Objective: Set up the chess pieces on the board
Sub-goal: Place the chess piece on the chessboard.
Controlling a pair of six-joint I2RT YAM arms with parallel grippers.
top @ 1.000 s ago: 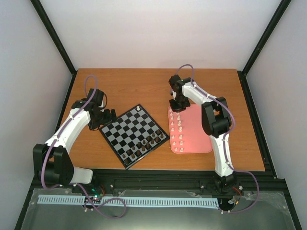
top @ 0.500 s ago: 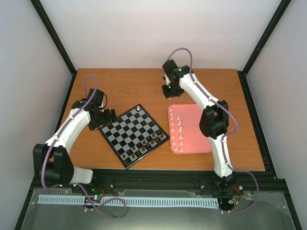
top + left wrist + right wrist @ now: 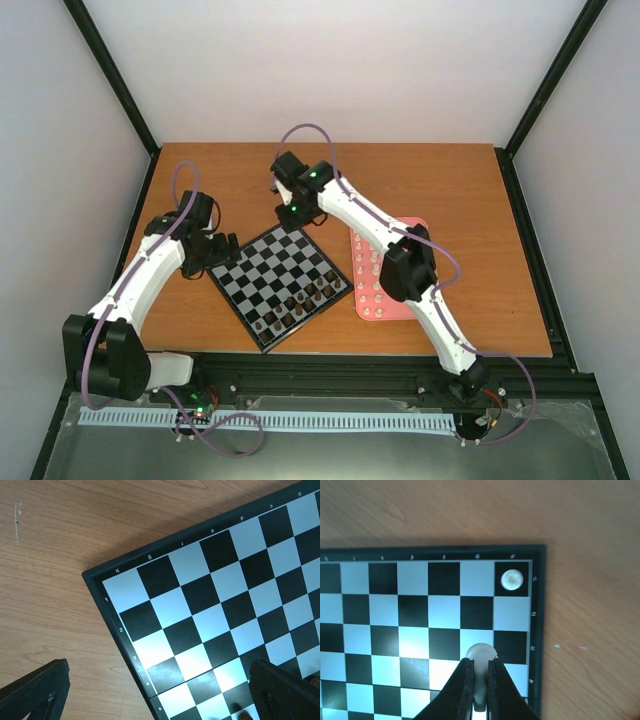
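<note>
Leftward off the pink tray [image 3: 400,310] swings the right arm. Left gripper [image 3: 157,670] gapes wide, empty, at a corner of the board [image 3: 280,285]. Right gripper [image 3: 480,680] pinches a cream chess piece [image 3: 481,652] above the far corner; probably light and slippery, best gripped mid-body.

Top view is bright and even, diffuse light off white walls [image 3: 340,70], only soft shadows on the desk [image 3: 450,190]. Glossy board [image 3: 255,268] shows white glare patches in both wrist views (lower half of each). Right end effector [image 3: 480,667] and its clamped chess piece [image 3: 481,651] are soft, too close to focus.
</note>
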